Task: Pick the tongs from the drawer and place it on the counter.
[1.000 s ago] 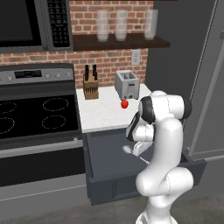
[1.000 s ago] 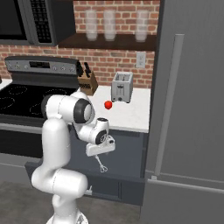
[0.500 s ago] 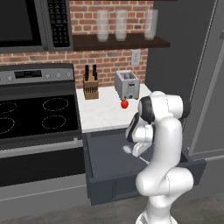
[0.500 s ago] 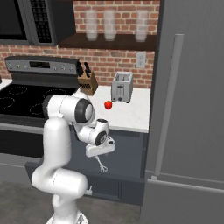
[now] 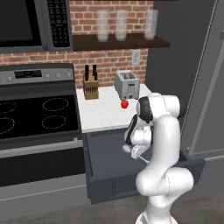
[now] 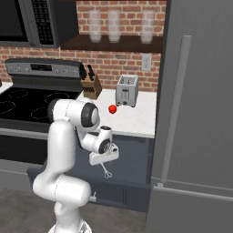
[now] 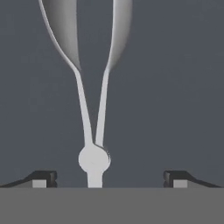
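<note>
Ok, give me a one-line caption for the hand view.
Open hand poised over the tongs, fingers wide of the hinge, drawer floor behind.

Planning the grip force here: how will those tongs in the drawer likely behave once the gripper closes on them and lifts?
The tongs look like smooth thin metal, so probably light and rather slippery. Their two slim arms join at a round pivot, so they may flex or squeeze together. The fingertips sit wide apart near that pivot end, so the long spoon ends might swing downward.
</note>
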Controlling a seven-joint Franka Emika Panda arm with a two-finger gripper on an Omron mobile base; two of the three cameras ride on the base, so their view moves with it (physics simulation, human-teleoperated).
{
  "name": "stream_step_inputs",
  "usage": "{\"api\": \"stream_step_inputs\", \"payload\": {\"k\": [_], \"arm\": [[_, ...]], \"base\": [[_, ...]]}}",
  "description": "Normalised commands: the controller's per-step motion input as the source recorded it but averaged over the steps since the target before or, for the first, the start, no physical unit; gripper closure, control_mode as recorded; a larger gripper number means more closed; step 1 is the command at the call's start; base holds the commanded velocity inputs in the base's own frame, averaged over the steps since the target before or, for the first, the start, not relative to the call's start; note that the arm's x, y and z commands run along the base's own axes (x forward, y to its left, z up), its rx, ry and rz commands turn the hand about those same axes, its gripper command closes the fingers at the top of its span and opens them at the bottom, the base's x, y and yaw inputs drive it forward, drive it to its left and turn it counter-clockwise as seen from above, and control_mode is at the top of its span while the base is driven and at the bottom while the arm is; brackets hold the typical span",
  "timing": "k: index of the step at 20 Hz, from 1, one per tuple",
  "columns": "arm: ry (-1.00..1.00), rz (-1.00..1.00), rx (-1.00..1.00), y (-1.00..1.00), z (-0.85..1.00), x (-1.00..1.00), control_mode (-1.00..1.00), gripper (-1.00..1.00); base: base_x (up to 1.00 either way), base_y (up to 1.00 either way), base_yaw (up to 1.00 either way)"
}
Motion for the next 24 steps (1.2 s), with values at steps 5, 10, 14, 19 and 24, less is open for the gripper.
{"api": "stream_step_inputs", "payload": {"k": [5,10,14,19,24], "arm": [[-0.01,0.01,0.01,0.01,-0.35,0.0,-1.0,-1.0],[0.0,0.02,0.01,0.0,-0.32,-0.01,-1.0,-1.0],[0.0,0.01,0.0,0.0,-0.2,-0.03,-1.0,1.0],[0.0,0.0,0.0,0.0,0.0,0.0,-1.0,1.0],[0.0,0.0,0.0,0.0,-0.05,-0.02,-1.0,1.0]], "base": [[0.0,0.0,0.0],[0.0,0.0,0.0],[0.0,0.0,0.0],[0.0,0.0,0.0],[0.0,0.0,0.0]]}}
